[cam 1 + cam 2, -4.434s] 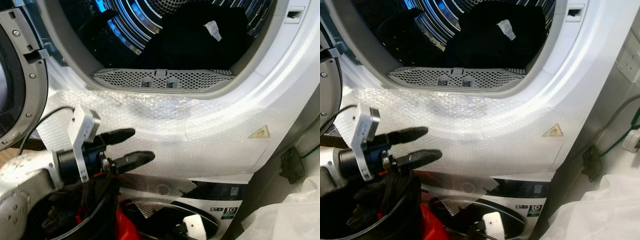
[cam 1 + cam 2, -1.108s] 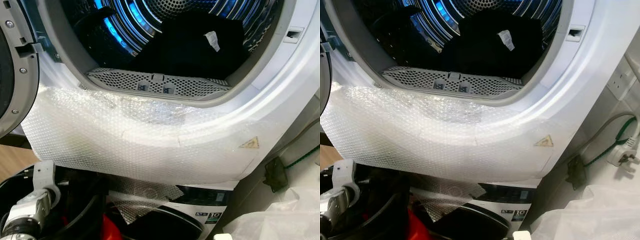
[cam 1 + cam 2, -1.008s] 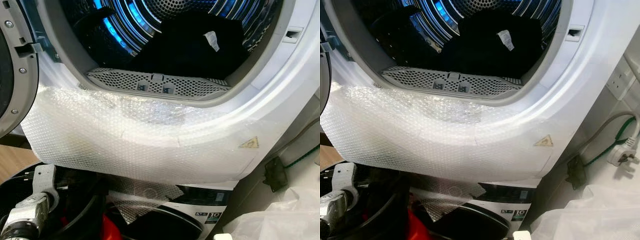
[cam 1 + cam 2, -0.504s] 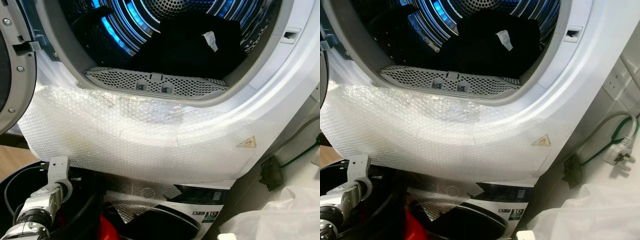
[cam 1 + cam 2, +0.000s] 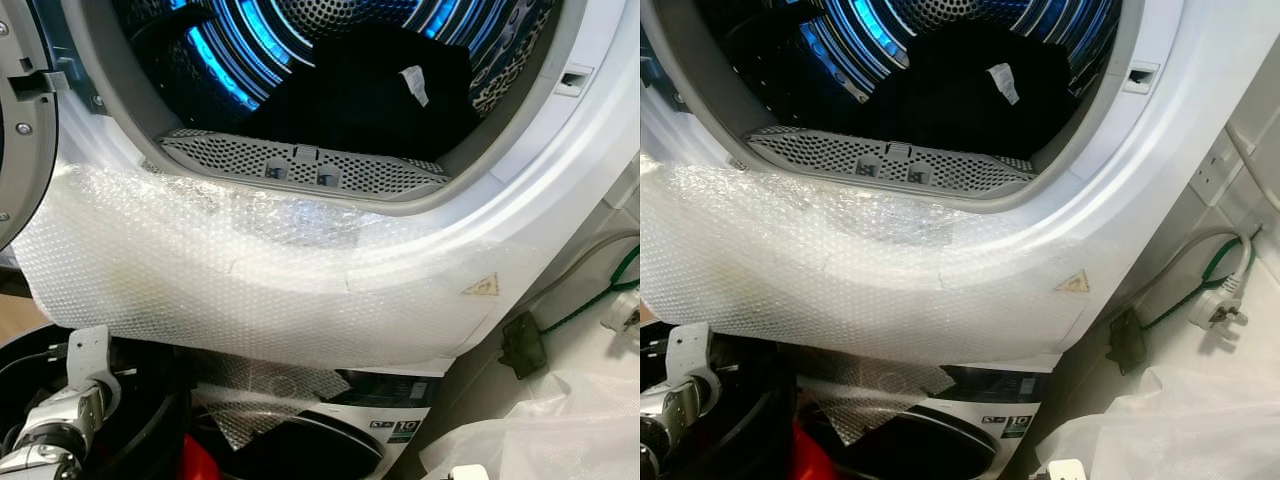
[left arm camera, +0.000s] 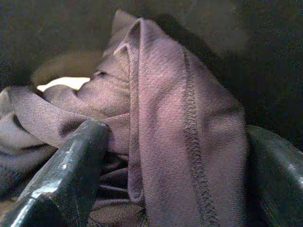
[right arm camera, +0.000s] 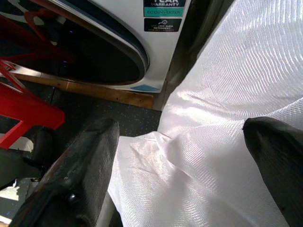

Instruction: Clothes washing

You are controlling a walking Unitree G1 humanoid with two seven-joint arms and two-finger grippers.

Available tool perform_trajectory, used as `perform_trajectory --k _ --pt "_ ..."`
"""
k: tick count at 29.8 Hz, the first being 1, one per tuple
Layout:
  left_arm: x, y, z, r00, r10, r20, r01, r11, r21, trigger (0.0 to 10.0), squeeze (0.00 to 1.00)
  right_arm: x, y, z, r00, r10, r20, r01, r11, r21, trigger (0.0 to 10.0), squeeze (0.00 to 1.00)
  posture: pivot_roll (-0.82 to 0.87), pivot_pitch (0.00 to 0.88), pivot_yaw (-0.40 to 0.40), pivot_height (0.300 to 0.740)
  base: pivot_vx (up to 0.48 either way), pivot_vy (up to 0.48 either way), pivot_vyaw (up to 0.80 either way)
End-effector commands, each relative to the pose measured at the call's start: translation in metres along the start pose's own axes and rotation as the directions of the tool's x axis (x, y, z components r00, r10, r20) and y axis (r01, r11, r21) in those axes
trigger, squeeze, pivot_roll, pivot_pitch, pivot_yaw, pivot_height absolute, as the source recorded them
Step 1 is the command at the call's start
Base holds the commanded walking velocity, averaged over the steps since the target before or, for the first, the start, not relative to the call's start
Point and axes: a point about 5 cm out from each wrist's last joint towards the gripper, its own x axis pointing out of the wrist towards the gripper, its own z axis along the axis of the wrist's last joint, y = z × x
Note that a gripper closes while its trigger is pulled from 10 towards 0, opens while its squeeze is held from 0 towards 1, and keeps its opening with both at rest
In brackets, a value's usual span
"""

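One dark garment [image 6: 180, 142] sits between your left gripper's [image 6: 175, 156] fingers down in the black basket [image 5: 150, 420] at lower left; they straddle a fold, but you cannot tell if they have closed. Centre, dark clothes [image 5: 370, 85] already lie in the open drum [image 5: 300, 60]. Your right gripper [image 7: 189, 165] hangs spread wide and empty over white sheeting [image 7: 227, 85]. Loading looks partly done.

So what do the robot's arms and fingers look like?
The left arm is silver metal with a pale grey bracket on the wrist and thin black cables beside it. Each tool has two long, chunky black fingers, a bit scuffed and shiny.
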Motion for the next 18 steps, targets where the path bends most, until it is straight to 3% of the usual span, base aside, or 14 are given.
perform_trajectory --k 1,10,18 --pt "-0.001 0.008 -0.006 0.999 0.032 -0.02 -0.032 0.999 0.001 10.0 0.0 -0.001 -0.003 0.0 1.0 -0.008 0.008 0.008 1.0 0.004 10.0 0.0 -0.02 0.0 -0.113 0.74 0.0 0.0 0.0" --pt "-0.002 0.022 -0.014 0.994 0.1 -0.049 -0.103 0.993 -0.056 10.0 0.0 -0.004 -0.011 -0.006 1.0 -0.008 0.0 0.008 1.0 -0.008 10.0 0.0 -0.05 0.0 -0.122 0.74 0.0 0.0 0.0" --pt "0.0 0.008 -0.011 0.995 0.09 -0.034 -0.093 0.986 -0.141 10.0 0.0 -0.01 -0.029 -0.008 0.998 -0.067 0.014 0.067 0.998 0.021 10.0 0.0 -0.1 0.0 -0.139 0.74 0.0 0.0 0.0"
